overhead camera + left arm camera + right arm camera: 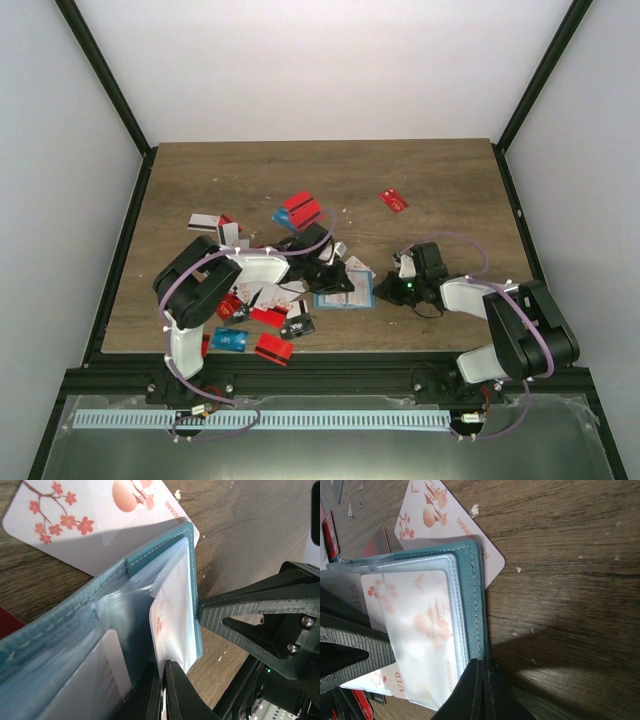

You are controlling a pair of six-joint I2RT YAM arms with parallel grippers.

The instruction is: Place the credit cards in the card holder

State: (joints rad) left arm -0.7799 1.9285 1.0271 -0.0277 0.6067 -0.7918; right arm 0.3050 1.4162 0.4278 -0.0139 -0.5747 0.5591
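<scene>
Near the front middle of the table point(450, 180), between the two grippers: the holder point(343, 299), open, pockets up, longer left to right in the top view. Turns its stitched teal edge toward the right gripper point(380, 292), with clear pockets fanning back toward the left gripper point(335, 282). Carries a white blossom card point(420, 625) inside the top pocket point(451, 600). Rests partly on another white card point(442, 522), poking out past the far corner. Left gripper's fingers point(177, 695) together, pinched on a clear pocket leaf of the holder; one ribbed finger lying across the pockets in the right wrist view. Right gripper closed as well, tips against the teal edge; cannot tell whether pinching the cover or only touching it. Loose cards point(272, 318) crowded just left of the holder and under the left arm, mostly red, a blue one point(230, 340) by the front edge, more red point(302, 208) farther back, a lone red point(394, 200) well apart toward the far right. Black front rail point(340, 365) near the holder's near side. Bare wood to the right of the right gripper and along the far strip of the table.
</scene>
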